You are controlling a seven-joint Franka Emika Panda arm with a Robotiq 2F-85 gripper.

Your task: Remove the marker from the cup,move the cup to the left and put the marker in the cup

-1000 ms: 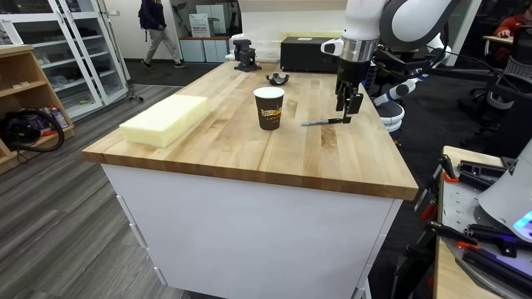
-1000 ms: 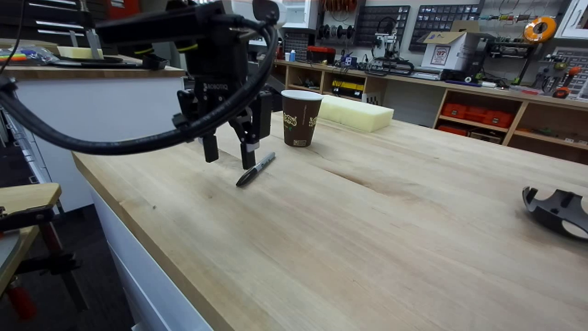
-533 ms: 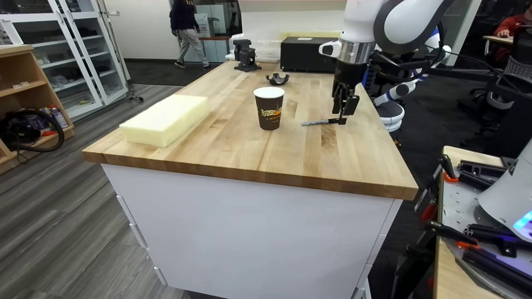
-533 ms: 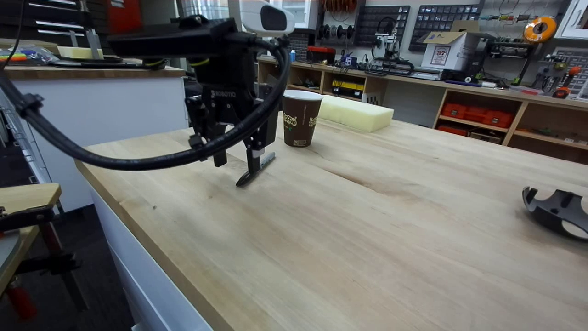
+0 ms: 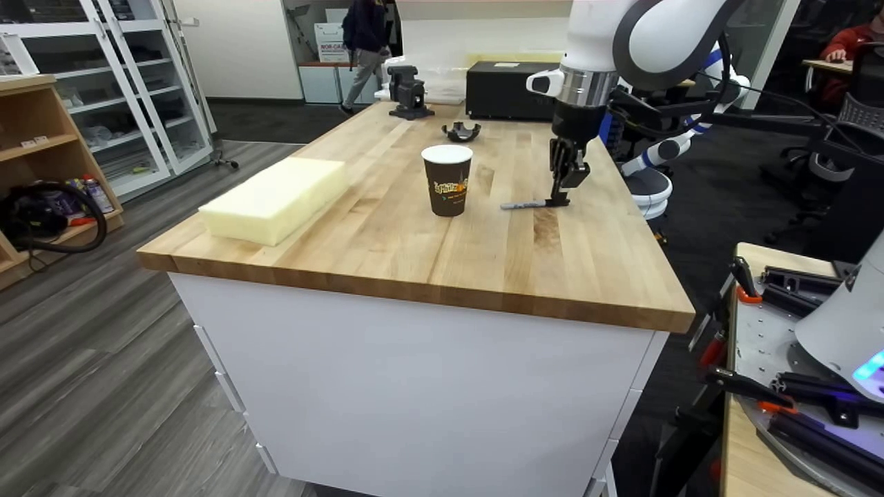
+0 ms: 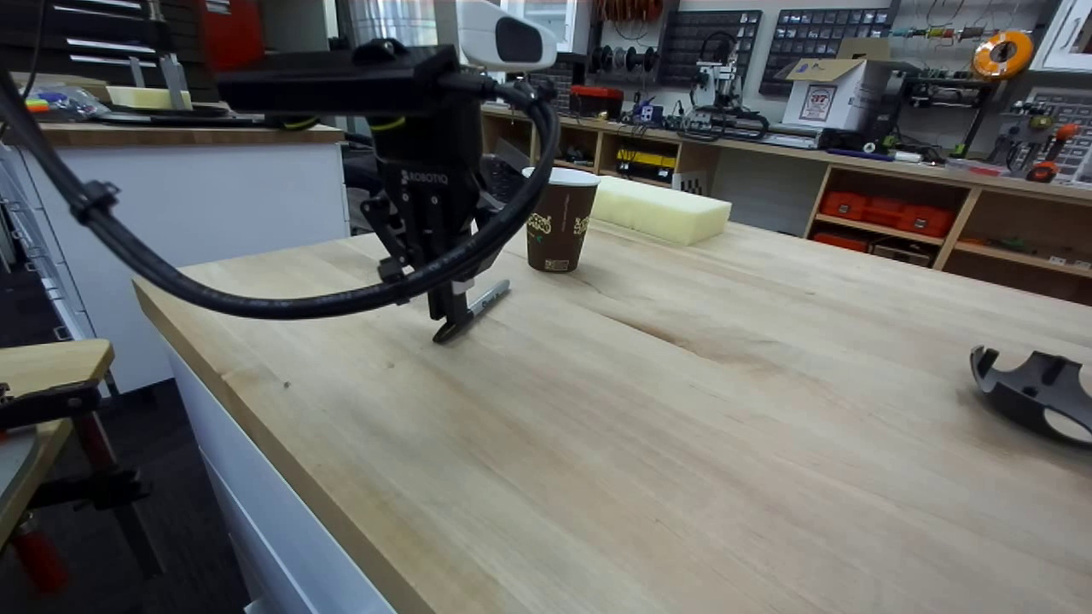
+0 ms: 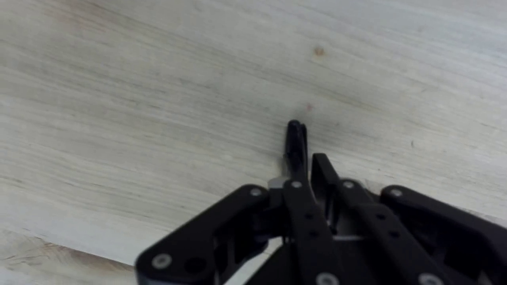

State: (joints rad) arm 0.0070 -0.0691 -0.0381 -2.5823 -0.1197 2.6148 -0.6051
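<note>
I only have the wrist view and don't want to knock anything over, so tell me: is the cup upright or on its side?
Observer: The cup stands upright on the table; both exterior views show it.

Operator: Good. Which end of the marker points towards it?

Observer: Its grey end.

Operator: And what lies past the cup, on the side away from the marker?

Observer: A pale yellow foam block, lying flat and apart from the cup.
</note>
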